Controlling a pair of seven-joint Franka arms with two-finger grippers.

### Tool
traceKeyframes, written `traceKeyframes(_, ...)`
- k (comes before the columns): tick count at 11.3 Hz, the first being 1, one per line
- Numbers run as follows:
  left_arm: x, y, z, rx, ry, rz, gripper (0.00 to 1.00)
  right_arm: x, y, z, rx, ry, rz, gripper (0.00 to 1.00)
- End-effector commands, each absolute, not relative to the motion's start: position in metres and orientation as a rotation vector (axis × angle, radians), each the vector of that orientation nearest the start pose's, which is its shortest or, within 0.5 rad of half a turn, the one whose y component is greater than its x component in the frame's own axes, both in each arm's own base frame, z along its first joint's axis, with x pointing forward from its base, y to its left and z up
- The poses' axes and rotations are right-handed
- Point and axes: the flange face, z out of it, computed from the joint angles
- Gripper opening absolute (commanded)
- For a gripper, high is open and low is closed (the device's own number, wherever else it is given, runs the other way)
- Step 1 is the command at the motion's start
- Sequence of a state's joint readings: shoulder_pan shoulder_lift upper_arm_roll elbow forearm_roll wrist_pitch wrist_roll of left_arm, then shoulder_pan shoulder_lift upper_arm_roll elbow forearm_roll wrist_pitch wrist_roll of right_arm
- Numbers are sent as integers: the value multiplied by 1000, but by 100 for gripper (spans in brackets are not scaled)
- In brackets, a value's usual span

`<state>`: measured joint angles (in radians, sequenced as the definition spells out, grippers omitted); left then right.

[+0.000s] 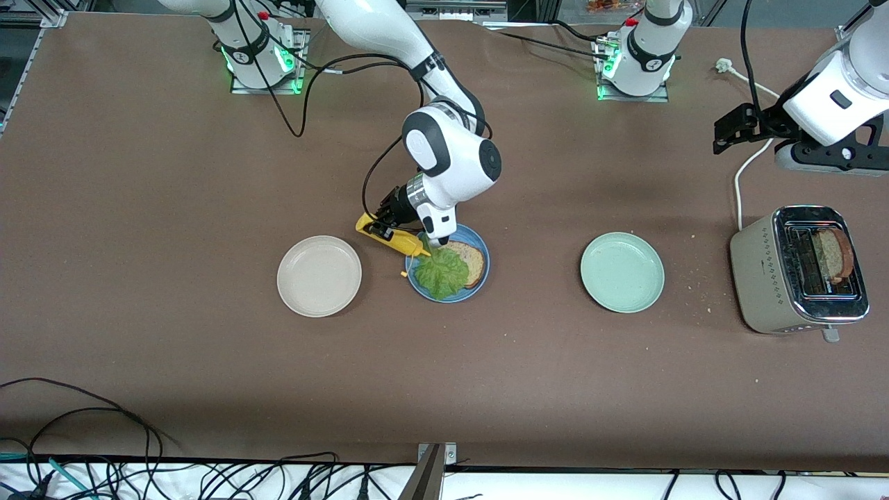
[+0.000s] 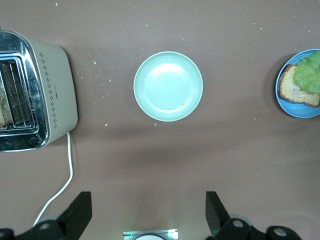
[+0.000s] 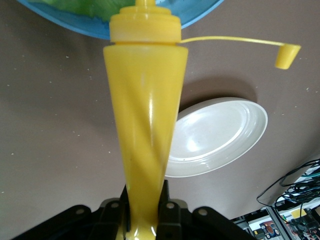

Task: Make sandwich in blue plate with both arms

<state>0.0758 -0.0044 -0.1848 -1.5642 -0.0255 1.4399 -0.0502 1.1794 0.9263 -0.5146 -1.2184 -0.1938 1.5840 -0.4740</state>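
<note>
The blue plate (image 1: 455, 297) holds one bread slice (image 1: 475, 261) with a ruffled lettuce leaf (image 1: 442, 272) lying on it. My right gripper (image 1: 382, 224) is shut on a yellow squeeze bottle (image 1: 390, 239), tilted with its nozzle over the plate's rim and the lettuce. In the right wrist view the bottle (image 3: 145, 125) runs from my gripper (image 3: 145, 202) to the blue plate (image 3: 200, 15), and its cap (image 3: 287, 55) dangles on a strap. A second bread slice (image 1: 833, 253) stands in the toaster (image 1: 760, 278). My left gripper (image 1: 726, 135) waits open and empty above the table near the toaster.
A cream-white plate (image 1: 319, 276) lies beside the blue plate toward the right arm's end. A pale green plate (image 1: 621, 272) lies between the blue plate and the toaster. The toaster's white cord (image 1: 740, 187) runs toward the table's back edge. Cables hang along the table's front edge.
</note>
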Motion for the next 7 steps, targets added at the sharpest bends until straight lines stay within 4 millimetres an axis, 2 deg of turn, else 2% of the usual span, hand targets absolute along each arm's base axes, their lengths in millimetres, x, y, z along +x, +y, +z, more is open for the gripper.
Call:
traceKeyframes(1, 538, -67, 628, -3162, 124, 113, 100, 505, 487, 248, 1952, 1435, -488, 0)
traceKeyframes(5, 539, -66, 633, -3164, 115, 89, 100, 508, 483, 257, 2002, 1466, -474, 0)
traceKeyframes(6, 540, -66, 638, -3166, 115, 72, 100, 516, 470, 270, 2024, 1492, -474, 0)
traceKeyframes(7, 540, -64, 639, -3166, 110, 69, 100, 521, 466, 287, 2049, 1525, -455, 0)
